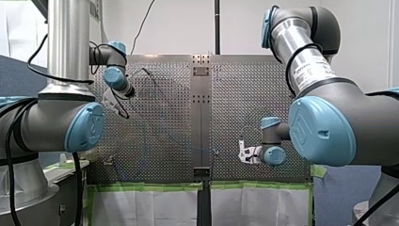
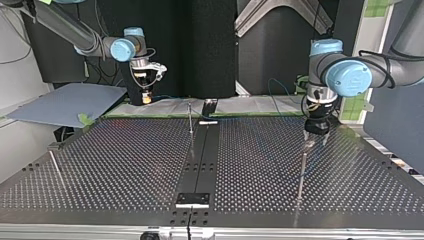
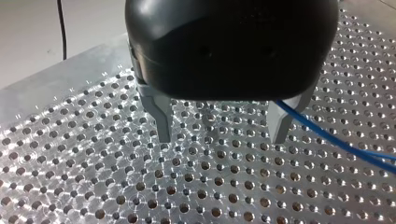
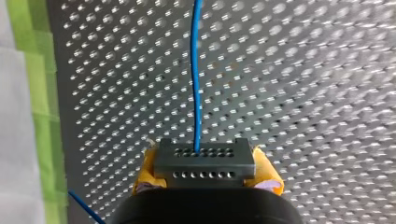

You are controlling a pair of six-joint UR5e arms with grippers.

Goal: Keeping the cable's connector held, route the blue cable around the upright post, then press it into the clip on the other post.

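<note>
**A:** Where is the cable?

**B:** It runs from the connector out over the table. My right gripper clamps the connector between its yellow pads.

**A:** And my left gripper?

**B:** Its fingers are wide and hold nothing. The cable passes just beside one of them. In the top view the gripper hangs near the top of a post.

**A:** And the clip?

**B:** It's too small to tell which post bears it. I'd straddle the cable, close gently, then lead it round the post without tugging the connector.
</note>
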